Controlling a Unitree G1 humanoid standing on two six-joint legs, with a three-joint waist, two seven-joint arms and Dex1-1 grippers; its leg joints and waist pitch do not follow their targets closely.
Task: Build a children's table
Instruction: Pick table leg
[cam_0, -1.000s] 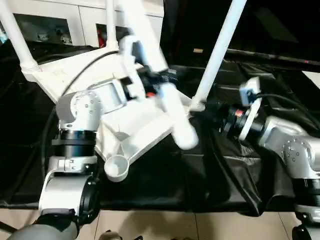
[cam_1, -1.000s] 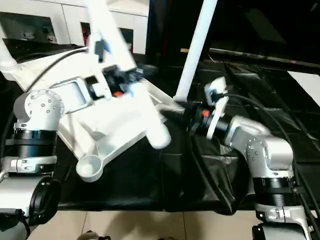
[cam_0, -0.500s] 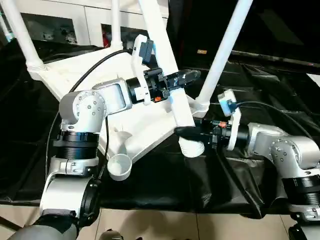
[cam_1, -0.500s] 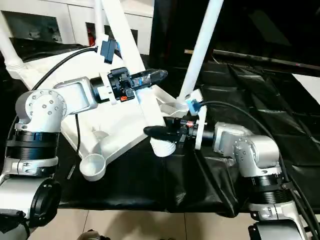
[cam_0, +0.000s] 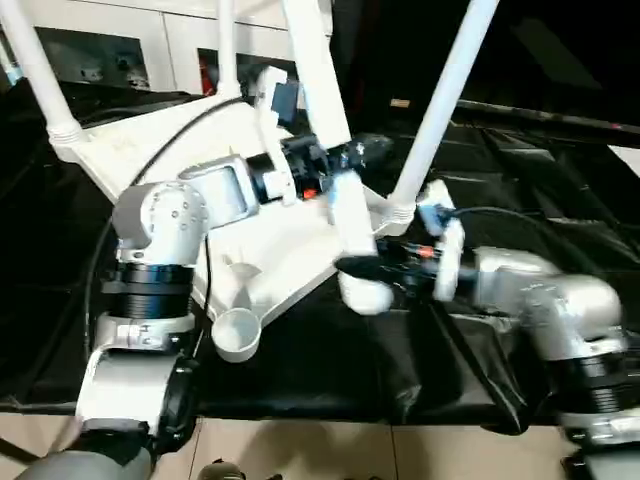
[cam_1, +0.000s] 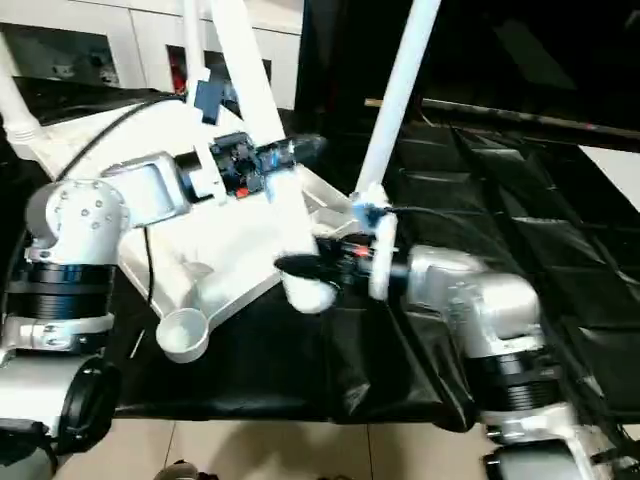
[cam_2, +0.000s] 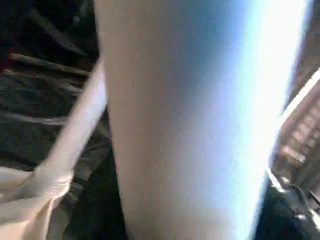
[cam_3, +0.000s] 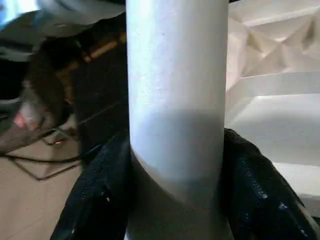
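Children's table (cam_0: 150, 160) lies inverted and tilted on the black-draped desk (cam_0: 300, 370), ribbed underside up, at left of centre. Three legs stand in their corner sockets — far left (cam_0: 35, 70), far centre (cam_0: 225, 40), right (cam_0: 440, 100). The near socket (cam_0: 235, 335) is empty. A fourth, loose leg (cam_0: 335, 170) slants across the underside. The left tool (cam_0: 345, 160) is clamped on its middle; the right tool (cam_1: 310, 268) closes on its lower end, one black finger (cam_3: 260, 195) on each side of the tube. White cabinets (cam_0: 120, 40) stand behind the desk.
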